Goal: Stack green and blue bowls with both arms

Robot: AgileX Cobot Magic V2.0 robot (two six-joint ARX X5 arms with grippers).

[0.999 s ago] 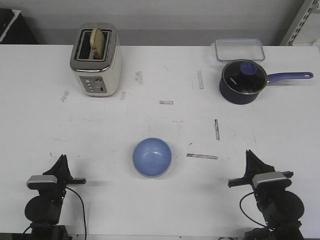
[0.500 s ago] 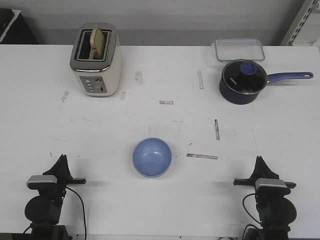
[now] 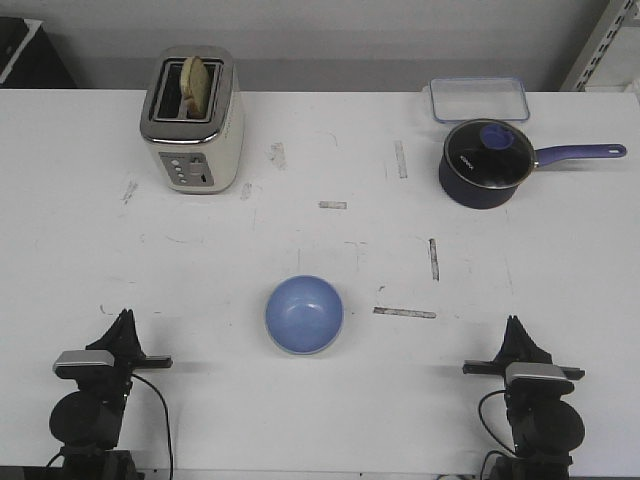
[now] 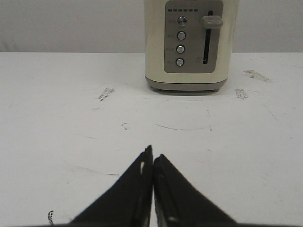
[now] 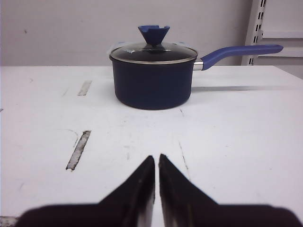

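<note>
The white tabletop [image 3: 200, 270] carries, from largest to smallest, a cream toaster [image 3: 192, 122] at far left with bread in its slot, a dark navy lidded saucepan [image 3: 486, 164] at far right, a clear lidded food container [image 3: 479, 99] just beyond the saucepan, and the blue bowl [image 3: 304, 314] near the middle, toward the near edge. The blue bowl sits upright, with nothing beside it. Whether the green bowl is already nested under it cannot be told for sure; no separate green bowl is visible anywhere. If it is nested, the stacking looks done and nothing is left.

The left gripper [image 4: 152, 156] sits at the near left and the right gripper [image 5: 156, 161] at the near right, each well apart from the bowl, jaws pressed together and holding nothing.
</note>
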